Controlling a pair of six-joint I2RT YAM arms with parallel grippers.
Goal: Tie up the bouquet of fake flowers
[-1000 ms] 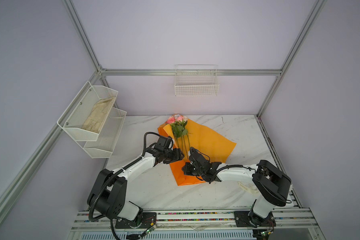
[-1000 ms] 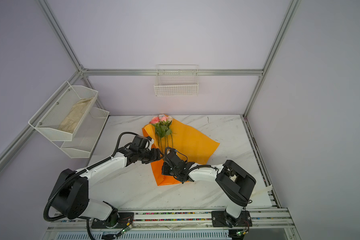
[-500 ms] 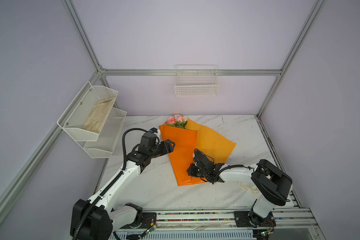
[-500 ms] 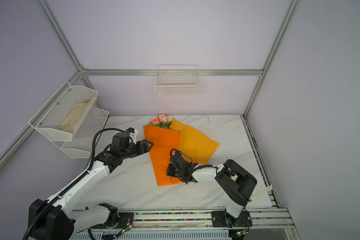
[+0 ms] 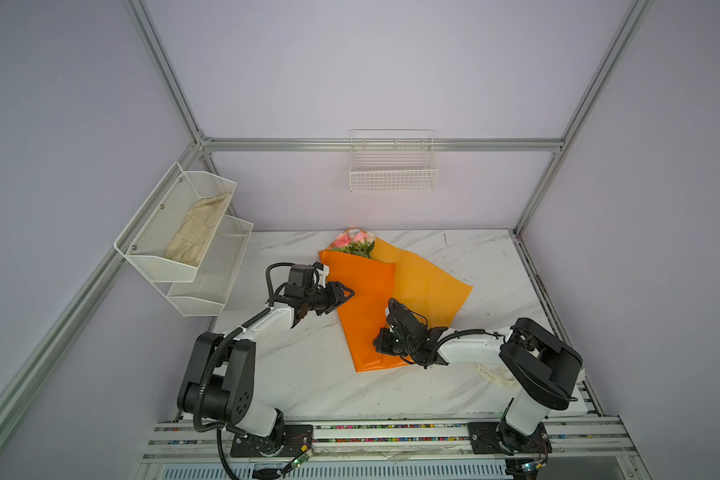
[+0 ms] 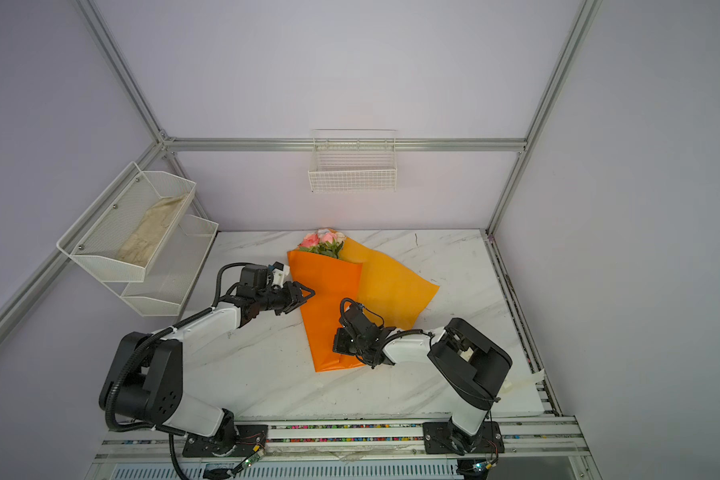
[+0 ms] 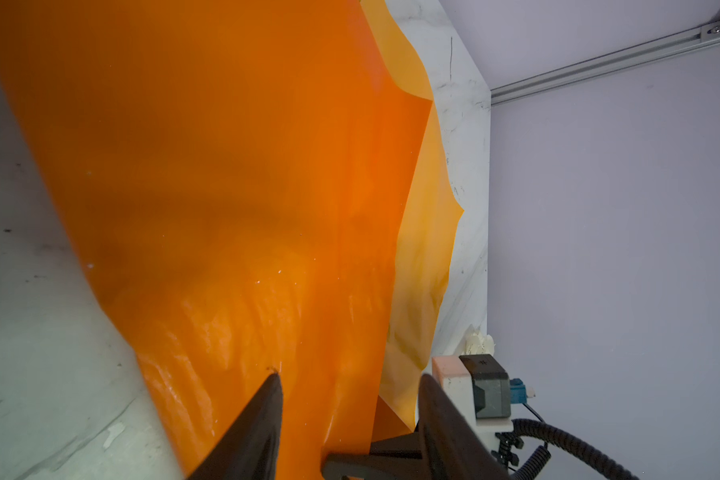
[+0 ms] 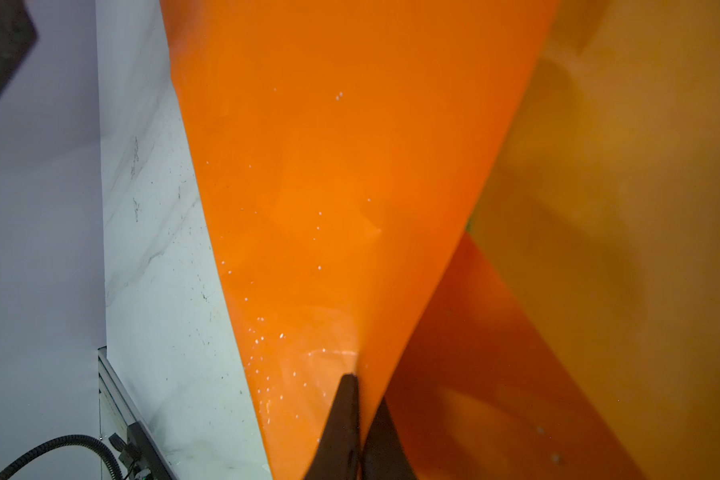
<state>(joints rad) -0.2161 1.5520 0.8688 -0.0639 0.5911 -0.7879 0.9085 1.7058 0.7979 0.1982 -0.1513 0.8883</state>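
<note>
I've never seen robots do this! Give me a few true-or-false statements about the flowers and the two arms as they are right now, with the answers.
1. The orange paper is folded over, with the roses poking out at its far end. True.
2. The right gripper is pinching the orange paper. True.
3. The left gripper is clamped on the roses. False: its jaws stand apart at the paper's left edge, away from the roses.
4. The roses sit in the wire basket on the back wall. False: they lie on the table.
5. A beige cloth lies in the upper tier of the shelf on the left wall. True.
</note>
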